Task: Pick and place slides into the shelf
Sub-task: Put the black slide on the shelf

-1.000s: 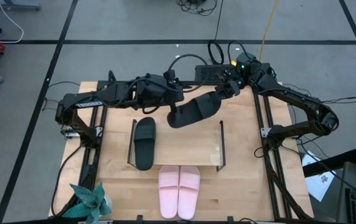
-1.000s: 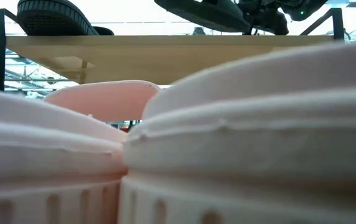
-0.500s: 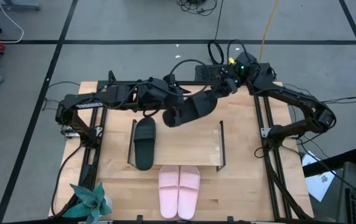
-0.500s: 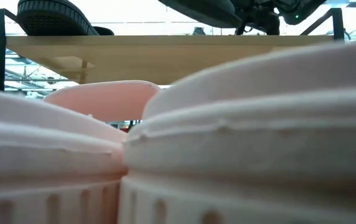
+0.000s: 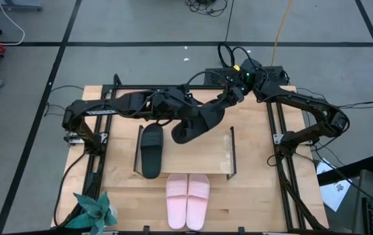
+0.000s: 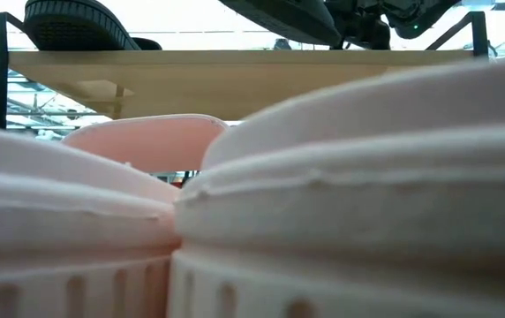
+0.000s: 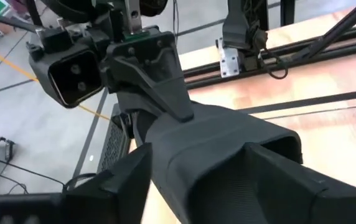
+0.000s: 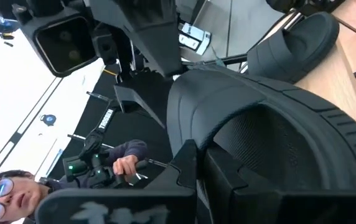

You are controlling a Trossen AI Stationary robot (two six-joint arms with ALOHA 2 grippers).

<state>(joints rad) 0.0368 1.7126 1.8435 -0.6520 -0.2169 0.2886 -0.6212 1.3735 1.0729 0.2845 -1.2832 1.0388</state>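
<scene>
Both grippers meet over the shelf's far edge on one black slide, which hangs in the air and slants from far right down to near left. My left gripper is at its near-left end and my right gripper at its far-right end. The second black slide lies sole down on the left part of the shelf's wooden board. The pale pink pair lies side by side on the table before the shelf and fills the low view. My left gripper has the black slide's heel end between its two fingers, one finger against each side of the sole, coming from the table's left. The slide is lifted clear. My right gripper holds the strap end from the far right, almost level. One finger lies on top of the strap; the other shows inside the strap's opening. In its own wrist view the strap arches right ahead of the fingers.
A spiky green plant stands at the table's near left corner. Black rails run along both sides of the table. The right part of the shelf board is bare. A person shows beyond the table in the right wrist view.
The black slide has travelled a little toward the left and near edges and now hangs over the shelf's far edge, its near end lower. My right gripper has reached farther left with it. My left gripper has moved right, onto the slide's near end.
</scene>
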